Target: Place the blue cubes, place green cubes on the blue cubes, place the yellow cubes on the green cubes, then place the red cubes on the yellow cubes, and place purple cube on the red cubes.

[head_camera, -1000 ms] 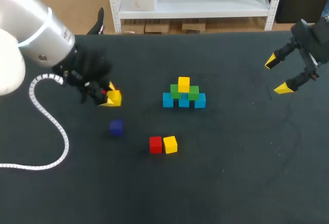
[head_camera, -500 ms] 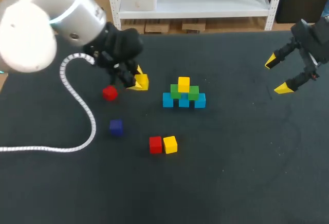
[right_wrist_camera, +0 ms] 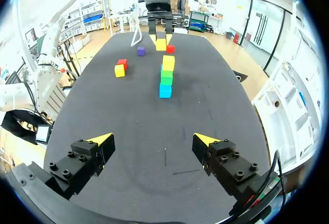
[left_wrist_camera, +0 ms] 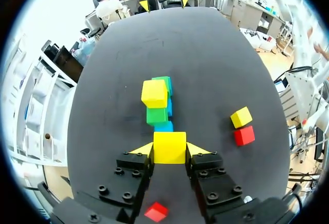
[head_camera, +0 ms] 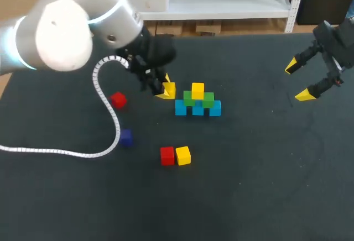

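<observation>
step: add yellow cube | left hand (head_camera: pixel 165 91) clamped on yellow cube (left_wrist_camera: pixel 169 147), just beside the stack (head_camera: pixel 197 107) | right hand (head_camera: pixel 297 80) wide open, empty | advice: lift above green cubes (head_camera: pixel 208 99), centre, lower squarely, release gently

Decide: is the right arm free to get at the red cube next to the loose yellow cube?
Probably yes: the right gripper is open and empty, the red cube is uncovered, though the yellow cube sits beside it.
</observation>
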`<state>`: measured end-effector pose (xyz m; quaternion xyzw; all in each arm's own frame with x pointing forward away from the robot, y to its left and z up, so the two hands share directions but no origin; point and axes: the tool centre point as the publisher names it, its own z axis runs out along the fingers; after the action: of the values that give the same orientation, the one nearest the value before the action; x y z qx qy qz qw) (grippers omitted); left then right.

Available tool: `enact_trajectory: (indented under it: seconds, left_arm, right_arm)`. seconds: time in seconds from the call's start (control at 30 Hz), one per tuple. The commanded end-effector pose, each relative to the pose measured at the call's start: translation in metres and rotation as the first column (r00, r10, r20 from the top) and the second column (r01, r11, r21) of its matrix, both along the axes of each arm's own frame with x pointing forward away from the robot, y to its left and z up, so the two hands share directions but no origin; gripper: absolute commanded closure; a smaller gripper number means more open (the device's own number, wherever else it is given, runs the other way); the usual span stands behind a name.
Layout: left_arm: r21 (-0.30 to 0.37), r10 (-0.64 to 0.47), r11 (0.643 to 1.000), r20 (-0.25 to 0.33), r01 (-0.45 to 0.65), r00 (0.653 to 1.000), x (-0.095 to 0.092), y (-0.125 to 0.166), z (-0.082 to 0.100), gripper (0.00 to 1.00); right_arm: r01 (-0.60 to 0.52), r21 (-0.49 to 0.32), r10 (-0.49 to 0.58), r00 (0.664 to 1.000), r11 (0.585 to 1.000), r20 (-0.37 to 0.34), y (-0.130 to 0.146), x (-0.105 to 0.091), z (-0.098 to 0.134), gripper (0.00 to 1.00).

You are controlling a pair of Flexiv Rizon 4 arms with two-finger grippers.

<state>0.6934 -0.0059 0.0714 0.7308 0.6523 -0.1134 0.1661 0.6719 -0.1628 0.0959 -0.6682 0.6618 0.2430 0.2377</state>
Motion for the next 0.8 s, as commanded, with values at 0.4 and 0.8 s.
enact_trajectory:
  seconds: [0.4, 0.8]
  left_arm:
    - [0.010, -0.045, 0.999, -0.027, 0.046, 0.999, 0.020, -0.024, -0.007, 1.00]
    - [0.015, -0.042, 0.999, -0.040, 0.042, 0.998, 0.025, -0.031, -0.013, 1.00]
  right_arm:
    - [-0.001, 0.002, 0.001, 1.000, 1.000, 0.000, 0.000, 0.001, -0.001, 0.00]
    - [-0.001, 0.002, 0.001, 1.000, 1.000, 0.000, 0.000, 0.001, -0.001, 0.00]
